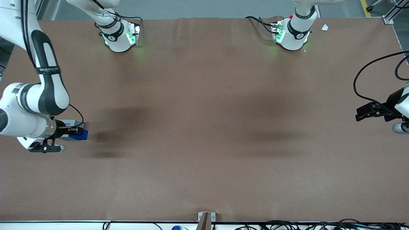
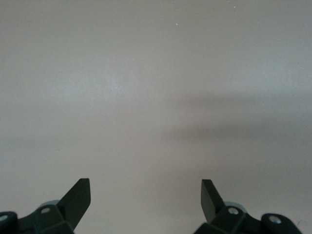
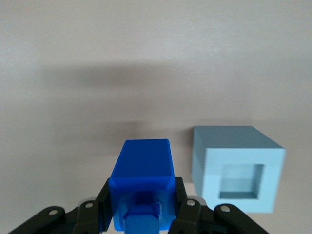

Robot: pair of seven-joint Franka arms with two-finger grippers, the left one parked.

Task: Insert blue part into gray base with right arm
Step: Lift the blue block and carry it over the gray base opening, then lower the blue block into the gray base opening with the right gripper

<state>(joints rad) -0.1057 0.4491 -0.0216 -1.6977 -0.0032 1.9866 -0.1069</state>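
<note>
Gripper [image 1: 74, 130] at left edge of front frame, about mid-height, low over brown table [image 1: 204, 127]; black fingers [image 3: 187, 209] clamped on both sides of blue part [image 3: 142, 185], narrow gap filled by part. Right arm [image 1: 35, 99] reaches in from upper left of front frame. Gray base [image 3: 237, 168] on table just beside blue part, not touching it, square recess visible and empty. In front frame, gray base [image 1: 71, 123] peeks out just above gripper. Blue part [image 1: 80, 135] held, not inserted.
</note>
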